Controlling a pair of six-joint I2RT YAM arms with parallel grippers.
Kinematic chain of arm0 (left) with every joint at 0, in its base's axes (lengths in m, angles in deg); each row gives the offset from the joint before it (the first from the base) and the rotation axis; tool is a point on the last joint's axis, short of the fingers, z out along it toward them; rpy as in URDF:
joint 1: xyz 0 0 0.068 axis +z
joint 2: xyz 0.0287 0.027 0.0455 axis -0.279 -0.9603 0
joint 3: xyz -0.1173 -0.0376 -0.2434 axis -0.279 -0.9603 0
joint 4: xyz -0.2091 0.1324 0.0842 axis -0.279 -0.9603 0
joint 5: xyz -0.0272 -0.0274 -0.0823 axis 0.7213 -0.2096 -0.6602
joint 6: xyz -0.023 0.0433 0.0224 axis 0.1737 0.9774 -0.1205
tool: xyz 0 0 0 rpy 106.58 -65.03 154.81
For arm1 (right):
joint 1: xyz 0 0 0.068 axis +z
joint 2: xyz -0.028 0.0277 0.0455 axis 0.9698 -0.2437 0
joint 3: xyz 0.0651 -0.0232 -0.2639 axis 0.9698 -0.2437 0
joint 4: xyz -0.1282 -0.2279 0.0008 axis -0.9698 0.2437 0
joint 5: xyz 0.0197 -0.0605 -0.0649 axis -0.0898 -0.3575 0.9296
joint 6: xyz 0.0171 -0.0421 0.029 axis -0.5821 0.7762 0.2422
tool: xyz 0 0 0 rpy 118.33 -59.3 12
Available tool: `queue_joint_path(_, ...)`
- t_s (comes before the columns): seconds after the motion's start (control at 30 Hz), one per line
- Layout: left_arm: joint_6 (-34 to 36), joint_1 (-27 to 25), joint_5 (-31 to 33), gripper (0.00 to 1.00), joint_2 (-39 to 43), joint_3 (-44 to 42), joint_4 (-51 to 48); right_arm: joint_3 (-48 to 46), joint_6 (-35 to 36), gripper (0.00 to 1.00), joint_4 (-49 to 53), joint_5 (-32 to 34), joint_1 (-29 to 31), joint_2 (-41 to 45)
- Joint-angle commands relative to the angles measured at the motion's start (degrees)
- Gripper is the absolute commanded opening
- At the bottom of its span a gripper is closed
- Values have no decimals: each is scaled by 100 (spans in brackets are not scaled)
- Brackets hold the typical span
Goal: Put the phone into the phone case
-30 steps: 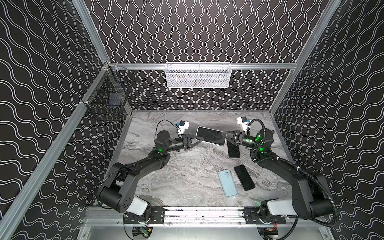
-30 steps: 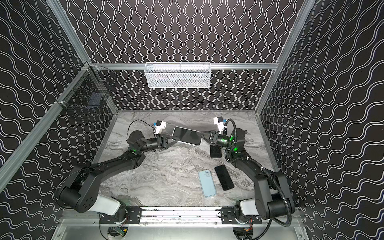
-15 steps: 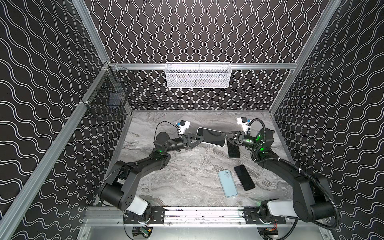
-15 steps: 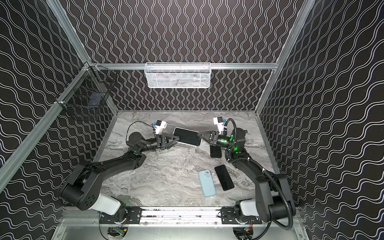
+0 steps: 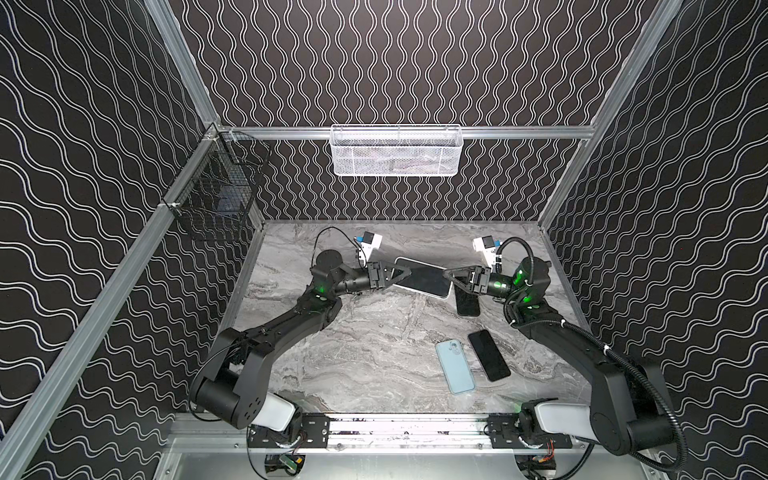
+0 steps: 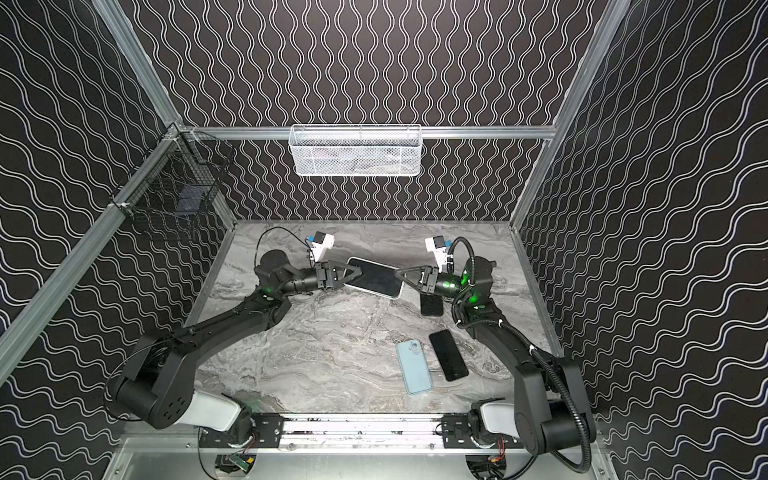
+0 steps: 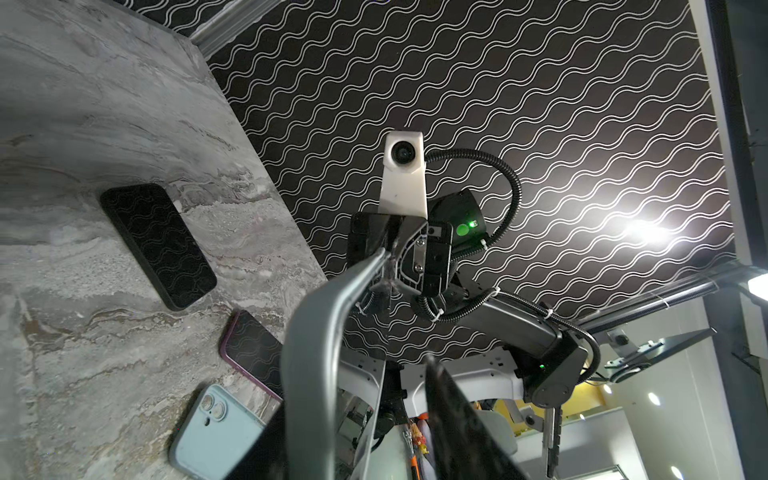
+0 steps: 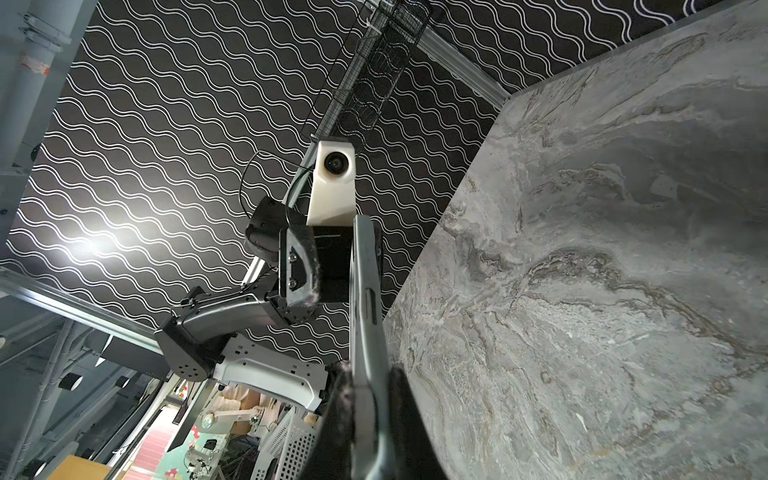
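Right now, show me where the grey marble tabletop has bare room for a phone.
Widest bare patch: the middle of the grey marble tabletop, bordered by the left arm, the held silver-edged phone and the light blue phone. The back strip below the white mesh basket is bare. Crowded: the right side, around the purple-rimmed dark phone and the black phone.

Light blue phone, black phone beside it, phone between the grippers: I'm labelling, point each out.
light blue phone (image 5: 455, 368): in a top view, back centre
black phone beside it (image 5: 489, 355): in a top view, screen centre
held phone (image 5: 426, 280): in a top view, screen centre
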Motion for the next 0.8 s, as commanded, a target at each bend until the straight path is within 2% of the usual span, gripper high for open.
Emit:
queue_joint_path(0.0, 207, 1, 71, 35, -67, 103, 241, -13, 69, 0, 58, -193, 3, 14)
queue_joint_path(0.03, 163, 2, 82, 29, -102, 116, 308, -22, 63, 0, 39, -212, 2, 10)
queue_joint_path(0.2, 68, 1, 61, 19, -272, 214, 453, 3, 155, 0, 169, -256, -4, 10)
queue_joint_path(0.33, 22, 1, 58, 0, -353, 287, 514, 5, 216, 0, 277, -233, -2, 9)
queue_joint_path(0.4, -38, 5, 82, 0, -362, 275, 571, 22, 255, 0, 347, -160, -16, 18)
queue_joint_path(0.47, -107, 6, 132, 0, -345, 204, 665, 41, 352, 10, 483, -32, -24, 52)
queue_joint_path(0.53, -177, 1, 201, 0, -321, 111, 743, 59, 428, 28, 551, 64, -36, 96)
queue_joint_path(0.57, -250, 1, 237, 0, -318, 51, 832, 53, 435, 33, 558, 100, -41, 115)
queue_joint_path(0.67, -526, 3, 278, 0, -348, -83, 1215, 20, 317, 45, 347, 106, -70, 124)
queue_joint_path(0.77, -787, 1, 290, 0, -397, -153, 1594, -54, 34, 50, -72, 49, -98, 69)
